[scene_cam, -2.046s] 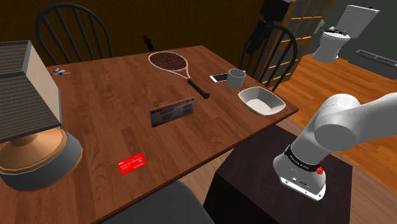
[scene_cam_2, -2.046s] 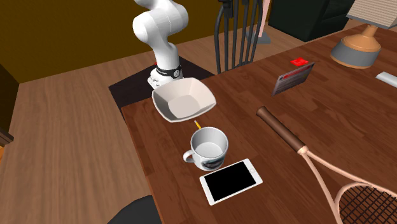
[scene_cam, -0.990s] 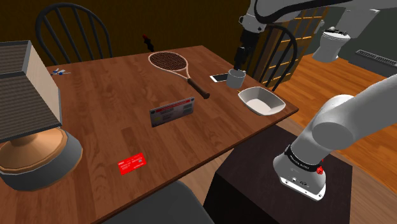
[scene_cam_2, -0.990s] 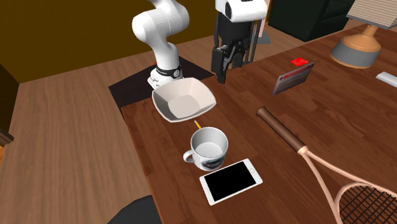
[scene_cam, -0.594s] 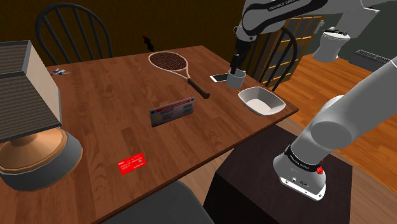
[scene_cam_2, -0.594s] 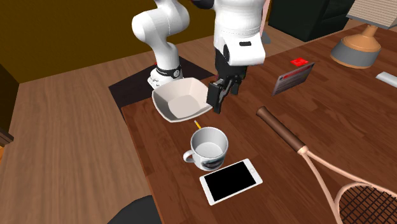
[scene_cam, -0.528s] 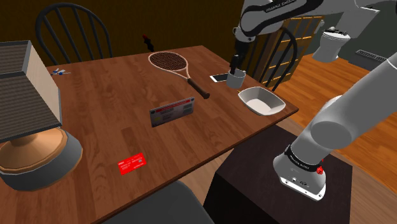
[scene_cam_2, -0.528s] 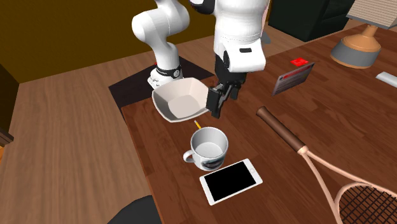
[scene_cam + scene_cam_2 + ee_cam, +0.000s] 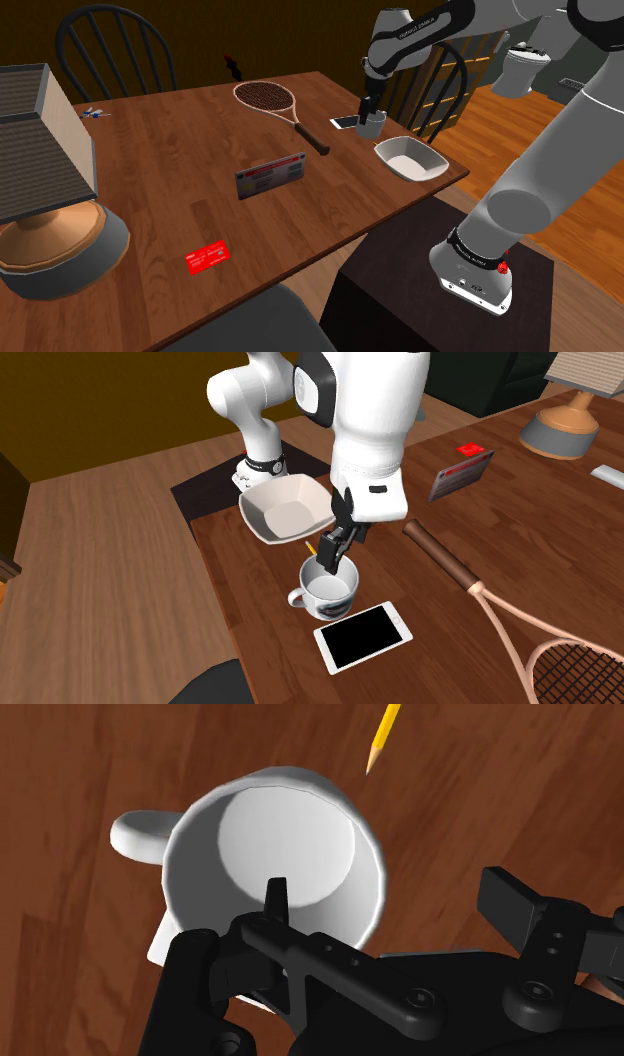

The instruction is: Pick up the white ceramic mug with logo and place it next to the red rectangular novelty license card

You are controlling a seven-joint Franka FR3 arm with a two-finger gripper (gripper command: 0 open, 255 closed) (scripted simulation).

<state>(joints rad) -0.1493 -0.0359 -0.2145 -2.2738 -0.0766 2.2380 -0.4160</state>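
The all-black two-finger gripper [image 9: 333,558] hangs at the white ceramic mug [image 9: 324,590] with its fingers spread, one tip inside the rim and one outside. The mug stands on the brown wooden table [image 9: 180,190] between a white bowl [image 9: 285,507] and a white-framed phone [image 9: 362,636], well apart from the red rectangular card [image 9: 209,257].

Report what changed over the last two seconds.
The arm swung in over the table and the end effector came down onto the mug, fingers open astride its rim; nothing gripped yet. Mug, bowl, phone, racket and red card stayed put.
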